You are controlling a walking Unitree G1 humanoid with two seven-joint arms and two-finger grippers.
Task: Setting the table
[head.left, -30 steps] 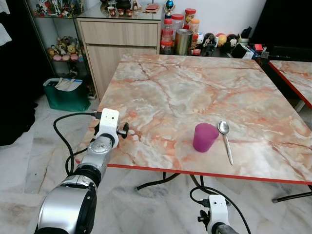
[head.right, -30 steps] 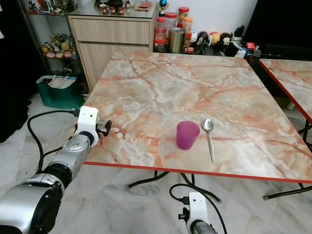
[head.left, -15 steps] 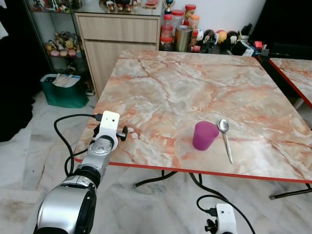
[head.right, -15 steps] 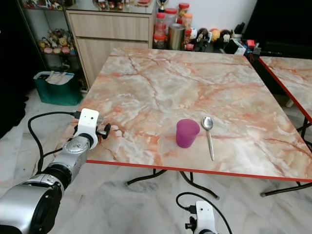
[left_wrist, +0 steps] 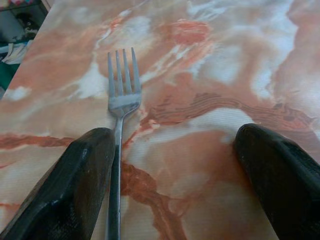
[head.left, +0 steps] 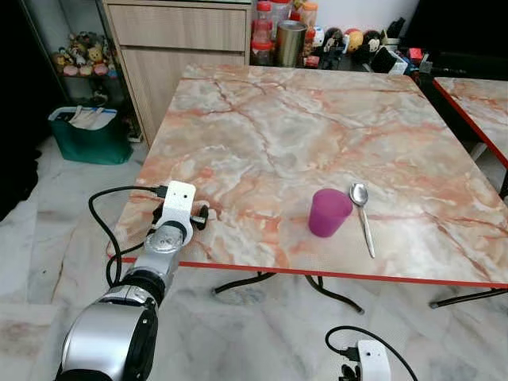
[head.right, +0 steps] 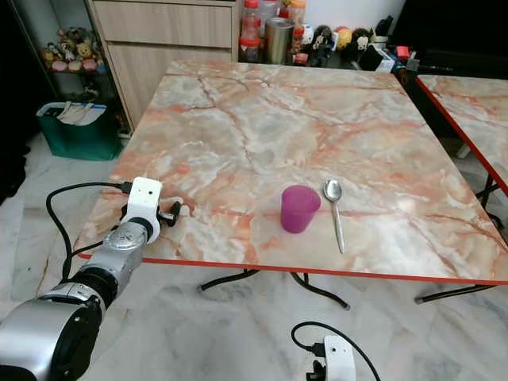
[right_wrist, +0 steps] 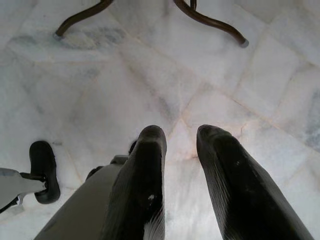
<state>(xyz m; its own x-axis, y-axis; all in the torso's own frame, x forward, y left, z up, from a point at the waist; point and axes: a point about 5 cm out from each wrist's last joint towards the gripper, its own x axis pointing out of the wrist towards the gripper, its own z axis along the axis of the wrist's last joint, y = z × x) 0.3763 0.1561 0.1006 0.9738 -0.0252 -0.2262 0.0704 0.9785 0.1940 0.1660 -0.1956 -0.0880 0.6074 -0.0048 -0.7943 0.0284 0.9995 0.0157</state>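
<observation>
A silver fork (left_wrist: 121, 95) lies flat on the marble table (head.left: 302, 119) near its front left corner. My left gripper (left_wrist: 175, 145) rests over it, open, and the fork's handle runs right beside one black finger (left_wrist: 75, 185). From the head, the left wrist (head.left: 176, 205) sits at the table's left front edge. A purple cup (head.left: 328, 213) stands upright toward the front right, with a silver spoon (head.left: 363, 218) lying just to its right. My right gripper (right_wrist: 181, 135) hangs below the table over the floor, its fingers slightly apart and holding nothing.
A wooden cabinet (head.left: 178, 32) and jars (head.left: 286, 40) stand behind the table. A green bin (head.left: 79, 131) sits on the floor at the left. A second table (head.left: 476, 95) is at the right. Dark metal table legs (right_wrist: 210, 20) cross the marble floor.
The whole picture has shifted, so the camera moved. My left gripper stays at the table's front left edge. The right wrist shows lower in the picture. Cup and spoon keep their places.
</observation>
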